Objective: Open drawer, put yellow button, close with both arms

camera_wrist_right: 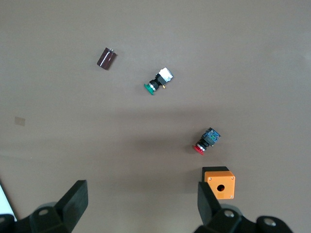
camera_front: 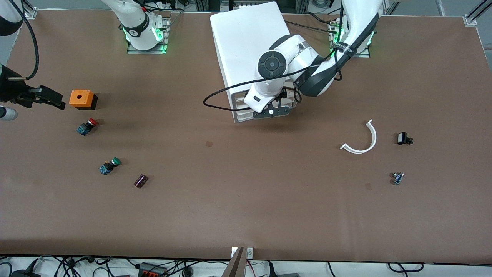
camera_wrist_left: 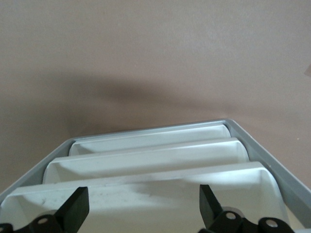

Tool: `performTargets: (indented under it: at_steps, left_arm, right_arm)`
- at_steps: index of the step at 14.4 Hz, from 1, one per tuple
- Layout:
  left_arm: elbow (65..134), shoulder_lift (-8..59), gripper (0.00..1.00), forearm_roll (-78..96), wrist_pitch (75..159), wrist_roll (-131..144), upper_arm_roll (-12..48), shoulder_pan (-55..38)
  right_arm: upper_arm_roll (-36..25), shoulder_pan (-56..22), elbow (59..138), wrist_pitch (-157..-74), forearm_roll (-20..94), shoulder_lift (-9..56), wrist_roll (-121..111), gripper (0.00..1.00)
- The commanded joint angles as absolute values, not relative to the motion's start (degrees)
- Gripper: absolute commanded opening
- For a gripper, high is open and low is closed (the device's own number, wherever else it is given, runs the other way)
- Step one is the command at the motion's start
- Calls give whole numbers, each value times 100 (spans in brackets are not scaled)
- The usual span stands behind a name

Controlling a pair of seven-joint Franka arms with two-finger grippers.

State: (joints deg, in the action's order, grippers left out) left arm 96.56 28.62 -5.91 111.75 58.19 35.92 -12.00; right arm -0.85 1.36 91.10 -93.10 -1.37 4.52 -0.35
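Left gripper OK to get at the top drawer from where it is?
Probably yes. The left gripper hangs open right over the top drawer front at the cabinet, fingers both on the same side of the front lip, nothing between them.

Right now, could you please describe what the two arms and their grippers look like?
Both arms are glossy white with dark grey joints; green lights glow at their bases. The left gripper and right gripper have black fingers. A black cable loops off the left arm.

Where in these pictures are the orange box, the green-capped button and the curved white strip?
orange box (camera_front: 81,98): front view, on its top face beside the hole.
green-capped button (camera_front: 115,161): front view, on its green cap.
curved white strip (camera_front: 373,138): front view, on the middle of its arc.
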Motion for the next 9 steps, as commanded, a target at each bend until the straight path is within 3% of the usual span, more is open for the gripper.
performTargets:
  at_steps: [1, 9]
  left_arm:
    - [9914, 2646, 100, -475, 11153, 5854, 4042, -704]
    - [9791, 2312, 100, -965, 10777, 5372, 4017, -1]
  right_arm:
    - [-70, 167, 9273, -9422, -185, 360, -114, 100]
    - [-79, 150, 9167, -9369, -193, 519, -18, 100]
